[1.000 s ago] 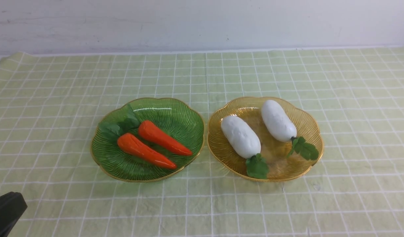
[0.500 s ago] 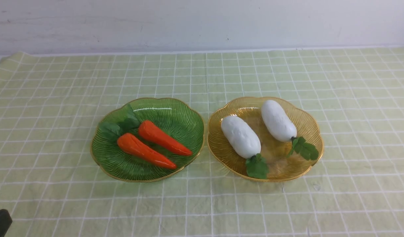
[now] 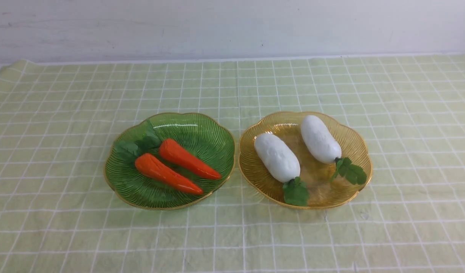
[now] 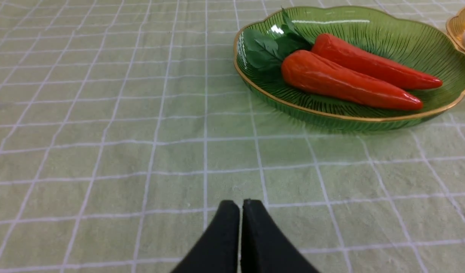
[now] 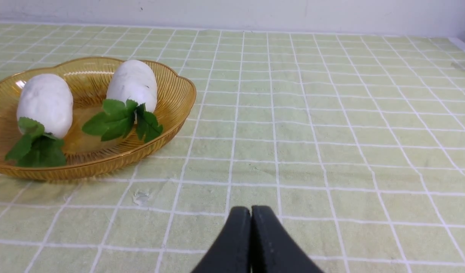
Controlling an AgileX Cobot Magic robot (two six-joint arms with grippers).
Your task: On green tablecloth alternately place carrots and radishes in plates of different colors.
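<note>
Inspection, front view. Green tablecloth (image 3: pixel 232 235) covers the whole table; white grid lines, some creasing near the front edge.

Green plate (image 3: pixel 213 131) sits approx. 9 o'clock from table centre. Amber plate (image 3: pixel 255 178) sits approx. 3 o'clock. Rims nearly meet; can't confirm contact.

Green plate holds both carrots, side by side, touching or nearly so. Rear carrot (image 3: pixel 187 158) and front carrot (image 3: pixel 166 173): tips point to 4 o'clock, leafy tops to 10 o'clock against the rim.

Amber plate holds both radishes, a small gap between them. Inner radish (image 3: pixel 277 157) lies toward the 9 o'clock side of the plate, outer radish (image 3: pixel 319 138) toward 1 o'clock. Leaf tufts at the 5 o'clock ends; inner one's tuft lies inside the front rim.

My left claw (image 4: pixel 241 206): jaws pressed together, nothing between them, low over bare cloth. Green plate w/ carrots lies ahead of it, apart. Not visible in front view.

My right claw (image 5: pixel 251 214): jaws pressed together, nothing held, low over bare cloth. Amber plate w/ radishes ahead, apart. Not visible in front view.

Sorting: one veg type per plate, no mix. Nothing loose on the cloth.
</note>
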